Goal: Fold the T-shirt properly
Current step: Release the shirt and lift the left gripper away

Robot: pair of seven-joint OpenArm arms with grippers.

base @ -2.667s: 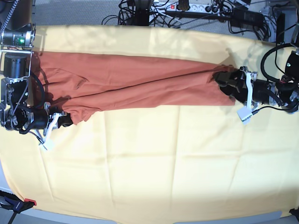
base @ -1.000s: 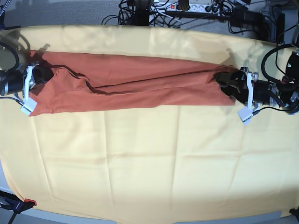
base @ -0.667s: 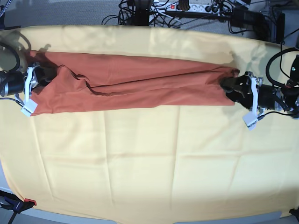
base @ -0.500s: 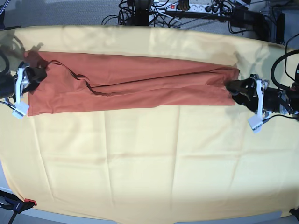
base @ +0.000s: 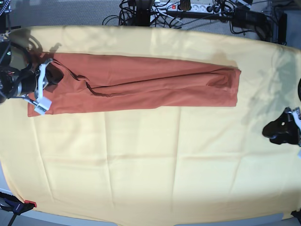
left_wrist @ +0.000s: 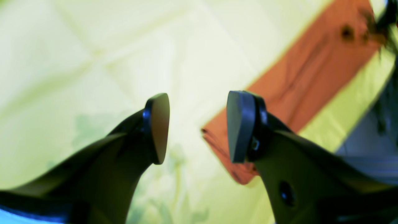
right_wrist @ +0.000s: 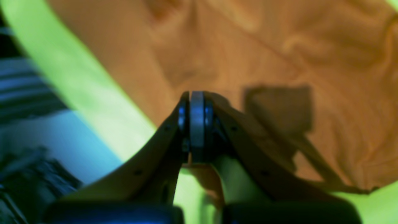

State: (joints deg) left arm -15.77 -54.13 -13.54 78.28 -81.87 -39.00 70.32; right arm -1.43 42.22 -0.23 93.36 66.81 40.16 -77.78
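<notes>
**Base view: shirt lies in a long band, one arm off it**

Base view shows the T-shirt (base: 141, 89) folded lengthwise into a long narrow band across the far half of the bench, lying on the pale yellow cloth (base: 150, 165) that covers the bench. One end reaches close to the left edge; the other stops short of the right edge.

The right gripper (base: 52, 77) sits over the shirt's left end. In its wrist view the jaws are pressed flat together, pad against pad, with no fabric visible between them, so they look clenched on nothing. The left gripper (base: 272, 130) is well apart from the shirt, near the bench's right edge, and in its wrist view the jaws stand spread with nothing between them.

The shirt looks light, soft and limp: it will sag and drape from any pinch rather than hold a shape, and stacked layers may slide apart. For a crosswise fold, the sensible hold is probably at the two corners of one end, pinching through all layers at once. Creases run along the middle seam of the band.
</notes>
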